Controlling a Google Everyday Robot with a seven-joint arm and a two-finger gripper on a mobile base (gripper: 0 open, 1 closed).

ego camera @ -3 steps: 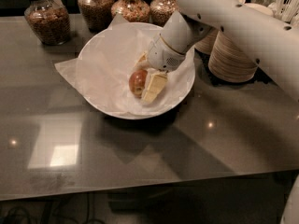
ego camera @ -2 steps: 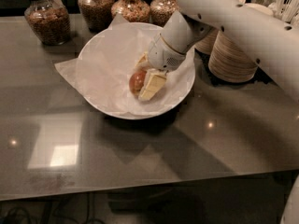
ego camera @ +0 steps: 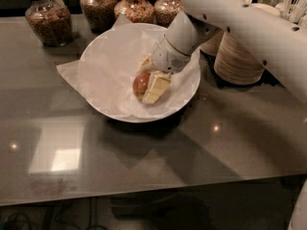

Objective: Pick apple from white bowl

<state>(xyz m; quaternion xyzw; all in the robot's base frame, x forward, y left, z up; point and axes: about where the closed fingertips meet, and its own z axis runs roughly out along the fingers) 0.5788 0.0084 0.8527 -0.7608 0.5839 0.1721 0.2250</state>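
Note:
The small red apple (ego camera: 140,83) lies in the wide white bowl (ego camera: 103,56), on its crinkled white paper lining, near the bowl's middle. My gripper (ego camera: 146,82) reaches down into the bowl from the upper right. Its cream fingers (ego camera: 156,87) stand on either side of the apple and touch it, one at the lower right and one at the top. The gripper is shut on the apple, which still rests low in the bowl. The gripper hides the apple's right side.
Several glass jars of brown food (ego camera: 47,17) stand along the back of the dark counter. Stacks of tan paper bowls (ego camera: 237,56) stand right of the white bowl, under my arm. The counter's front edge (ego camera: 144,195) runs near the bottom.

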